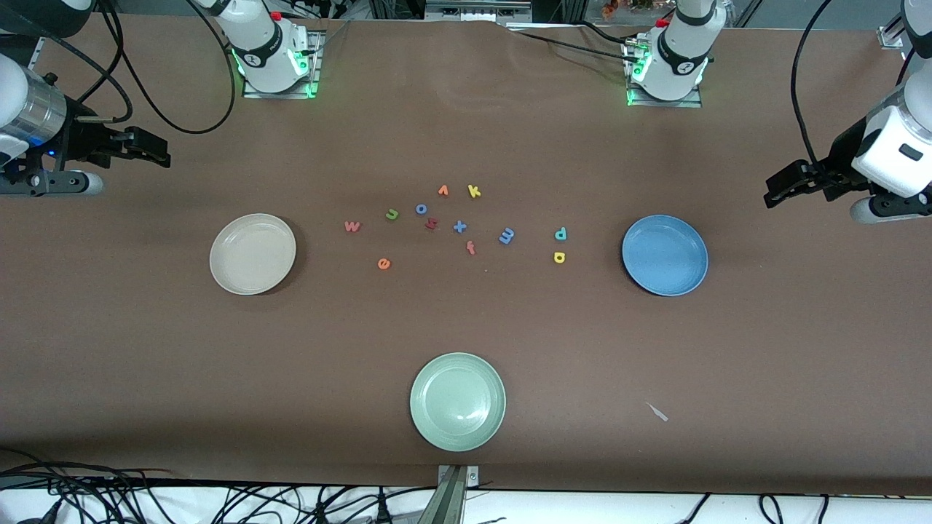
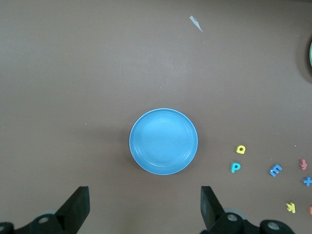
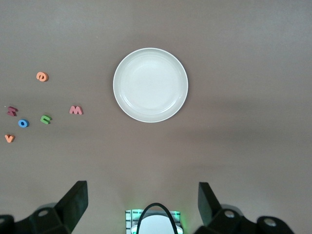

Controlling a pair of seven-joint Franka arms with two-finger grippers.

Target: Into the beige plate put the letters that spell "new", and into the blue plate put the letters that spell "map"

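**A:** Front view has both plates bare. The beige plate (image 1: 253,254) sits at 9 o'clock of the letter pile, the blue plate (image 1: 665,255) at 3. The left gripper (image 1: 790,186) hangs wide open over the left arm's end of the table, the right gripper (image 1: 143,148) wide open over its own end. Both are waiting.

**B:** The risk is mix-ups. The green n (image 1: 392,214) sits near a blue o (image 1: 421,209) and a dark red letter (image 1: 431,224), so wide jaws could pinch two. The w (image 1: 352,226) and e (image 1: 384,263) sit freer. The m (image 1: 507,235), p (image 1: 561,233) and a (image 1: 559,257) lie by the blue plate, though tiny foam can slip out.
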